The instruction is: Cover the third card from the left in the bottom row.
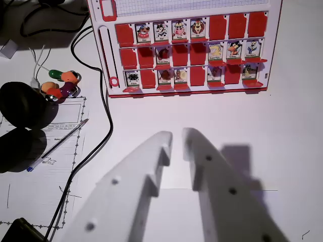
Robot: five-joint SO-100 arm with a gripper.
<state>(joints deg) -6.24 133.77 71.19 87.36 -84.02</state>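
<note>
1. Hovering over the white table (303,126), the gripper (176,138) fills the lower frame; both white fingers (151,166) are cut off by the bottom edge.
2. Jaws stand a narrow gap apart, nothing held between them, tips well short of the board.
3. Red-and-white game board (186,48) lies at the top; its upper edge is cropped, so anything above the grid strip is out of view.
4. Three rows of card slots: some show upright picture cards, others only flat red.
5. Bottom row from the wrist view's left: a card, a red slot, then the third card (165,76), picture showing, just beside a fourth card (180,76).
6. Faces on the cards are too small and blurred to identify; the third looks brownish, possibly an animal.
7. Wrist view's left: black cable (103,101), pen (58,144) on printed paper (30,191), coloured clips (63,84), and a dark round object (20,103), partly shadowed.
</note>
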